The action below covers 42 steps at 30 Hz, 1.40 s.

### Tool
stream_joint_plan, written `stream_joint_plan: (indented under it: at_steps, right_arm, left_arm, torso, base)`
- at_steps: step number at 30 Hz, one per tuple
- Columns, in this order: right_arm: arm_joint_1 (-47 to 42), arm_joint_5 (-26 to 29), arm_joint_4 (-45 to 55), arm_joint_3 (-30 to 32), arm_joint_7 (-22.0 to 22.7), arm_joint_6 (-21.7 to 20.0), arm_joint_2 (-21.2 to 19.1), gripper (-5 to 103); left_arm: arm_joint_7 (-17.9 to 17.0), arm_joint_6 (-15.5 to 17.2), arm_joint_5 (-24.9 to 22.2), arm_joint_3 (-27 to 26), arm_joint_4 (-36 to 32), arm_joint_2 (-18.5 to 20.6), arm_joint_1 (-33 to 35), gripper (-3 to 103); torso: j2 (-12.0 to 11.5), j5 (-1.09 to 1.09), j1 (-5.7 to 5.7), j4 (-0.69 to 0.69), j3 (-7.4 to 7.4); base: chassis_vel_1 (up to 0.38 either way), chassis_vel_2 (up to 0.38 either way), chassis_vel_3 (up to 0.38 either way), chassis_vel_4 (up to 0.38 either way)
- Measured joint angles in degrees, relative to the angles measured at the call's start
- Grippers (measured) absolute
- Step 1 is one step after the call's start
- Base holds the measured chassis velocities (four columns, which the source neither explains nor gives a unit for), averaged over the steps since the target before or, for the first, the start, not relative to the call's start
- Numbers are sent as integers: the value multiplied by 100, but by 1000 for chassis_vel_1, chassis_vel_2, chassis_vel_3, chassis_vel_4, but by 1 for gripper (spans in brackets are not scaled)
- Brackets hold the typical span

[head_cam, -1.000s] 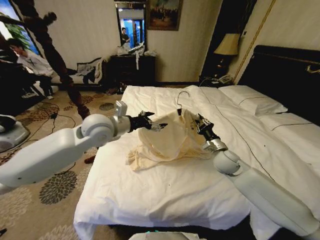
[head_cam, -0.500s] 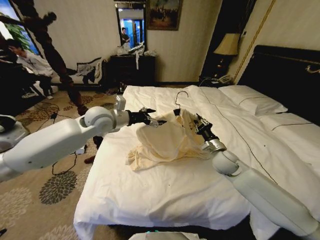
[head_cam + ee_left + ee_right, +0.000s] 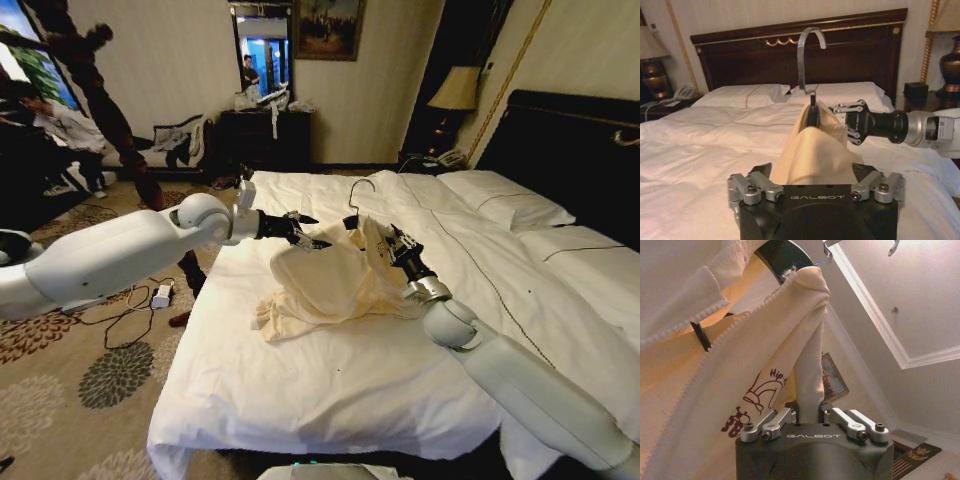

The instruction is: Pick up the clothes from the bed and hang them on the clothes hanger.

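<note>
Cream-yellow against white bedding: saw the clothes (image 3: 335, 280) raised partly off the bed (image 3: 330, 400), with the lower hem on the duvet and the upper part draped over the clothes hanger (image 3: 357, 200). Found the hanger's hook pointing straight up, and its black bar running roughly along the line between the two arms. Noted the right gripper (image 3: 393, 243) clamped tight on a fold of the shirt just below the hook, on the headboard side. Noted the left gripper (image 3: 308, 232) on the opposite side, against the fabric's other shoulder, with fingers spread apart and cloth lying between them, no pinch evident. Judged the left the nearer to that loose shoulder, straight ahead of it along the bar's axis, toward the right gripper. Judged any pull as needing to run outward along that same line.
</note>
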Motion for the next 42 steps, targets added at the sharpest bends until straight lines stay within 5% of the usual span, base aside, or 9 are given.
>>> stream_joint_plan:
  at_steps: [7,9,20,37,42]
  right_arm:
    - [29,-1,6,-17,-13,47,2,18]
    - [30,-1,7,-21,-16,62,2,18]
    - [79,62,-3,-82,-106,305,-57,18]
    - [67,186,27,-66,-82,527,-62,15]
    - [69,180,97,-78,-85,553,-79,35]
  left_arm:
    - [244,-106,180,156,289,-191,-99,59]
    - [274,-120,181,163,305,-211,-100,59]
    - [415,-254,189,270,415,-395,-70,18]
    - [366,-255,2,135,257,-255,66,18]
    - [357,-256,-1,11,254,-272,93,18]
  torso:
    - [0,-1,0,3,0]
    - [0,0,0,2,0]
    - [0,0,0,1,0]
    - [0,0,0,2,0]
    - [0,0,0,2,-1]
  base:
    - [0,0,0,0]
    - [0,0,0,0]
    - [0,0,0,0]
    - [0,0,0,0]
    - [0,0,0,0]
